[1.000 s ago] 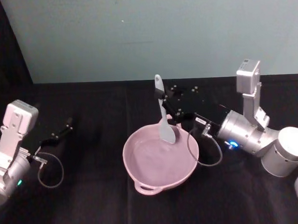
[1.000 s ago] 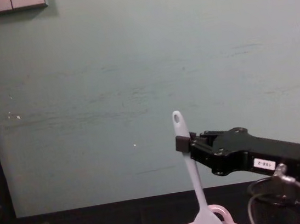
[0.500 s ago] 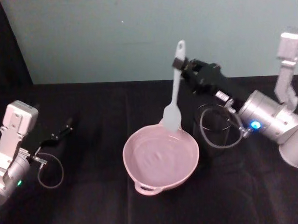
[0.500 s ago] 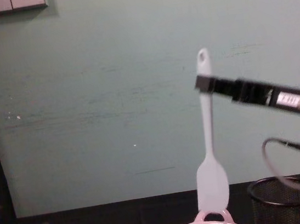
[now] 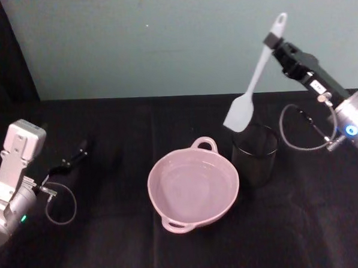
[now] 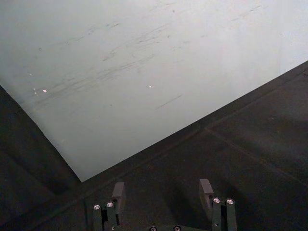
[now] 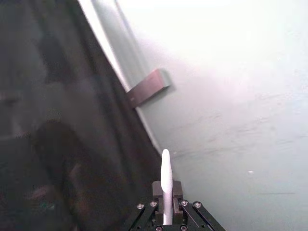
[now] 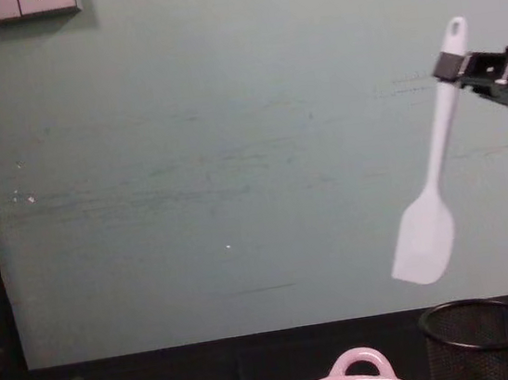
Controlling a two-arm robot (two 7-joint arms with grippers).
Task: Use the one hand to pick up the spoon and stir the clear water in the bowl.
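- One black cloth-covered table (image 5: pixel 113 245) takes up most of what I can see from here, with a plain pale teal wall (image 5: pixel 132 40) behind it.
- The pale pink glossy bowl with the small arched loop handles (image 5: pixel 158 178) sits mid-table with clear water in it. It looks light and slick to me, so a hard push on its wall could slide it or slop the water.
- The black wire-mesh cylindrical cup (image 5: pixel 256 166) stands just beside the bowl, on the robot's right.
- The white plastic spatula-like spoon with the long slim handle (image 5: pixel 238 113) is up in the air, well clear of the water. It is tilted, with the hole end high and its flat blade hanging above the mesh cup without touching it.
- I judge the spoon to be light, with a fairly stiff handle and perhaps some give in the blade.
- The handle is smooth and narrow, so it could swivel in a pinch. The upper handle, just below the hole, seems the sensible place to hold it, since that keeps the fingers dry. It does leave a long lever, though, so gentle strokes would suit.
- The right gripper, black and blocky (image 5: pixel 271 42), has its narrow fingers clamped on that upper handle, high on the right side.
- The left gripper (image 6: pixel 162 192) is parked low over the table's left side, with its fingers spread apart and nothing between them.
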